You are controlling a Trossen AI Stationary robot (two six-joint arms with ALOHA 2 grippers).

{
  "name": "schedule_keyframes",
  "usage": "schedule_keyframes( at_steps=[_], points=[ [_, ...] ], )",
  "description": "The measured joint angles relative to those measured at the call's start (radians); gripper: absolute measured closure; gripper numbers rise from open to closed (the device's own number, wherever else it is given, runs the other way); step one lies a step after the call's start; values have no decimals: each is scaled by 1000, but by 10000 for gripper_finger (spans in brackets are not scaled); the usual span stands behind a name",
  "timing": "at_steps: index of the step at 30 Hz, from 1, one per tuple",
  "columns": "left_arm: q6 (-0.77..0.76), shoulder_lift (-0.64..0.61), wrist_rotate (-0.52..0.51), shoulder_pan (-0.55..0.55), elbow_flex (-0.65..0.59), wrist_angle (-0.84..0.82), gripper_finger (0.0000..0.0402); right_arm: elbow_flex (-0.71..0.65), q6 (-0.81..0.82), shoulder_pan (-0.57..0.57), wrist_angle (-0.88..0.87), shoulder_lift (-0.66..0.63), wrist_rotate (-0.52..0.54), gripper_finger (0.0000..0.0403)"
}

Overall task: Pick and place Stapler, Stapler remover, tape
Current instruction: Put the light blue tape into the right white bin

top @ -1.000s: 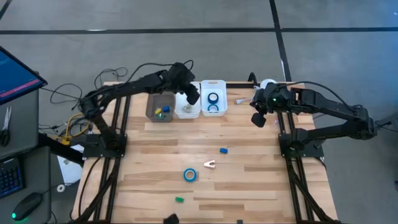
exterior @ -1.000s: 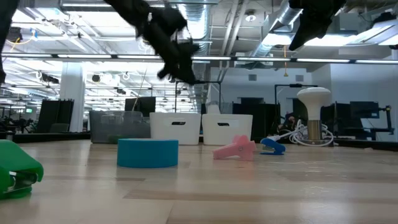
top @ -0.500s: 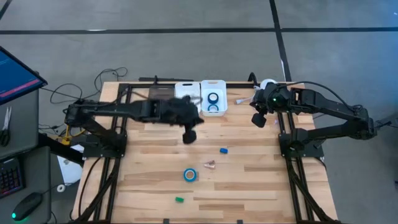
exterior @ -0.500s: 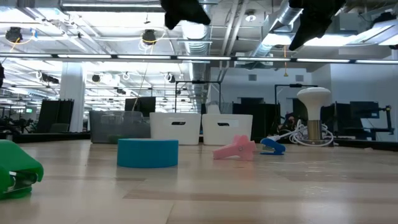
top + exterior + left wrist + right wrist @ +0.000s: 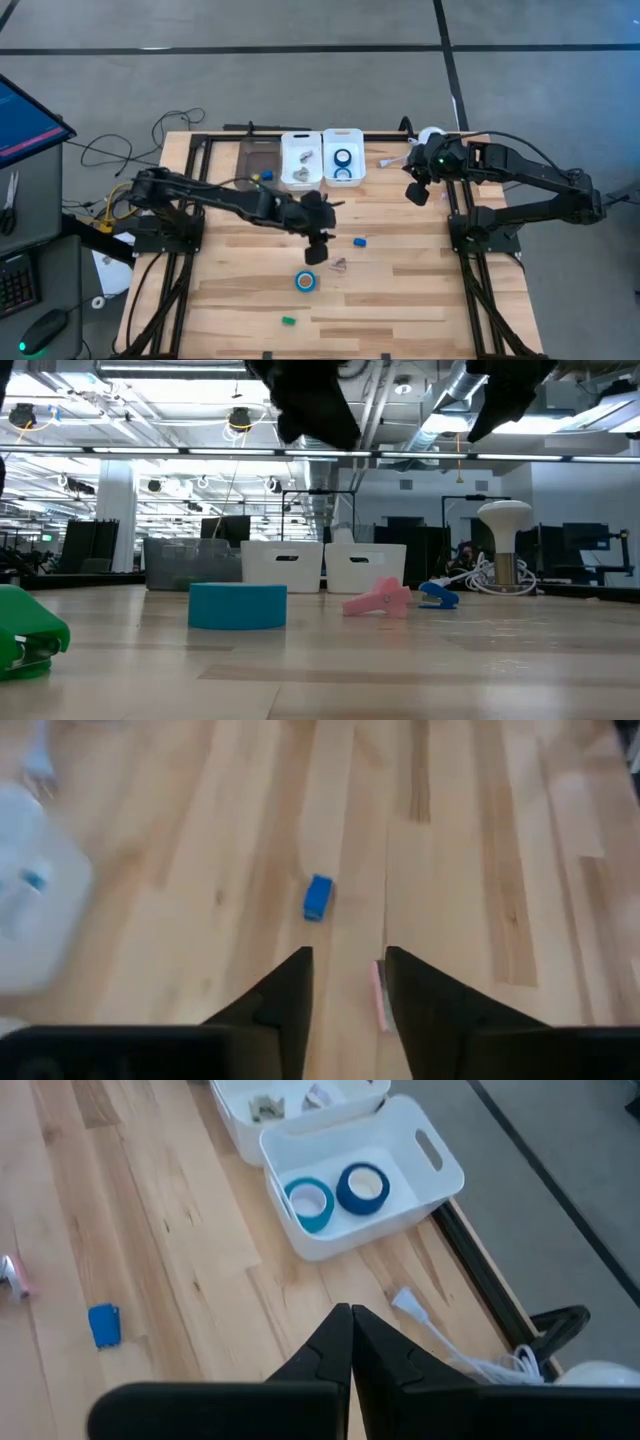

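Observation:
One bright-blue tape roll [image 5: 306, 281] [image 5: 238, 606] lies flat on the table near its middle. Two more tape rolls [image 5: 343, 158] [image 5: 336, 1194] lie in the right white bin [image 5: 425, 1180]. A pink staple remover [image 5: 339, 265] [image 5: 378, 599] lies just right of the loose roll. A small blue stapler [image 5: 360, 241] [image 5: 318, 897] lies beyond it, and a green one [image 5: 288, 321] [image 5: 25, 630] sits near the near edge. My left gripper [image 5: 320, 252] [image 5: 348, 985] hangs open above the table between the roll and the remover. My right gripper [image 5: 417, 190] [image 5: 350, 1320] waits shut, high over the table's right side.
Three bins stand in a row at the far edge: a clear one [image 5: 255, 160], a middle white one [image 5: 302, 160] with small items, and the right white one. A white cable [image 5: 440, 1330] and a lamp-like stand [image 5: 504, 540] sit at the far right corner.
My left arm has swung from above the bins toward the table's near edge and stretched out over the middle of the table. Its gripper now hangs beside the loose tape roll and the pink remover. Nothing on the table has moved.

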Motion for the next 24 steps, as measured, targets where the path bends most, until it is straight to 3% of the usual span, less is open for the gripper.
schedule_keyframes(
  at_steps=[9,15,24],
  points=[
    [-214,114,22,-39,0,35,260,-1,-98,-5,-61,-55,52,402],
    [-264,135,40,-68,0,98,260,-1,-103,-18,-47,-106,55,402],
    [-321,134,49,-116,-1,65,260,-1,-67,-6,-43,-131,50,402]
  ],
)
